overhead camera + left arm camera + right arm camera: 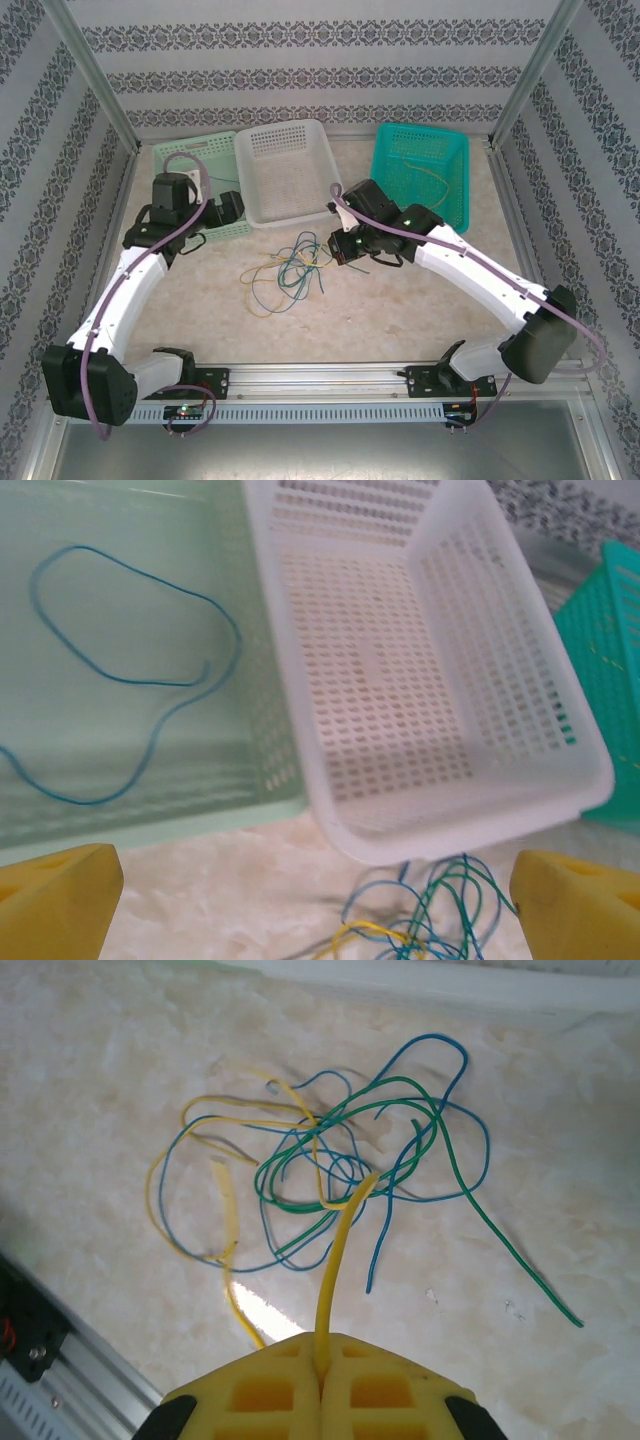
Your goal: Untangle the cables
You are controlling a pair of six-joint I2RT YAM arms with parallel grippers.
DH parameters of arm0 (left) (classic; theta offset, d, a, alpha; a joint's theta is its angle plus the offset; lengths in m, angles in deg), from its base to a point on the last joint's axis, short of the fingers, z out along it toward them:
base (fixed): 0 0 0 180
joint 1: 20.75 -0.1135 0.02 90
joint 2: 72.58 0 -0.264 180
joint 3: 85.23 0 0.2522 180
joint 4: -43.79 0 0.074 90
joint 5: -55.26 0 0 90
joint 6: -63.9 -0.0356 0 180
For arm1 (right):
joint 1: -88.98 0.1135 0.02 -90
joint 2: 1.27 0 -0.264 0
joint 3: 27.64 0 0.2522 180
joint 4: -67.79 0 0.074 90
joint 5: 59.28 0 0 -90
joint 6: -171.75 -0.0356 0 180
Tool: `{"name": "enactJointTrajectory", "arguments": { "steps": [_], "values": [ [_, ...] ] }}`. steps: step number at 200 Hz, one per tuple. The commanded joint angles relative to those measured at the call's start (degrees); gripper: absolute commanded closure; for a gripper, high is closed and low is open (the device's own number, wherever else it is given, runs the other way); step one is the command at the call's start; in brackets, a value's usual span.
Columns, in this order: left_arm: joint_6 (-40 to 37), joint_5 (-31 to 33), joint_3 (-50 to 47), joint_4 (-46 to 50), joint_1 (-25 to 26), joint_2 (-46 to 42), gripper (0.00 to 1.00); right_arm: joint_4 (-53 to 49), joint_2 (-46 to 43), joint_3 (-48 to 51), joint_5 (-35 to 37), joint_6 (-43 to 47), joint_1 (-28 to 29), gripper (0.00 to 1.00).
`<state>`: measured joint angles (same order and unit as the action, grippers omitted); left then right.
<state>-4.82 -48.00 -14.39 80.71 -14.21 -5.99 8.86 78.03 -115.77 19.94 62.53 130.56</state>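
Note:
A tangle of thin yellow, blue and green cables (285,272) lies on the table in front of the white basket. My right gripper (321,1345) is shut on one yellow cable (335,1260), which rises from the heap to the pads. Green (455,1175) and blue (440,1050) strands loop around it. From above, the right gripper (338,250) hangs at the tangle's right edge. My left gripper (315,885) is open with nothing between its fingers, over the table near the pale green basket's front edge. One blue cable (150,580) lies alone inside that basket.
Three baskets stand in a row at the back: pale green (195,150), white (285,135) and teal (455,140). The teal one has a thin cable (430,175) in it. Patterned walls close the sides and back, and a metal rail (320,375) runs along the near edge.

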Motion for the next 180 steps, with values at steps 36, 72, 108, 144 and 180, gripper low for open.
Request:
{"name": "enactJointTrajectory", "arguments": {
  "steps": [36, 72, 108, 144, 180],
  "values": [
    [-1.93, -4.45, 0.11, -7.18, 6.67, 0.69, 0.00, -3.09, -8.33, -2.48, -7.86, 4.84, -5.89, 1.00],
    [-3.87, -9.00, 0.36, -11.06, 10.11, 1.08, 0.00, 4.35, -12.41, -0.82, -18.78, 0.69, -11.51, 1.00],
    [-1.96, -10.67, -0.93, -14.85, 10.87, 0.66, 0.00, 7.29, -15.25, -1.48, -22.28, -0.53, -15.37, 1.00],
    [1.82, -6.55, -1.74, -16.51, 10.88, -0.74, 0.00, 12.19, -18.99, -1.98, -23.42, -2.35, -19.15, 1.00],
    [3.60, 1.59, -3.87, -17.65, 10.85, -5.60, 0.00, 14.87, -23.26, -2.71, -21.98, -3.47, -22.61, 1.00]
  ]
}}
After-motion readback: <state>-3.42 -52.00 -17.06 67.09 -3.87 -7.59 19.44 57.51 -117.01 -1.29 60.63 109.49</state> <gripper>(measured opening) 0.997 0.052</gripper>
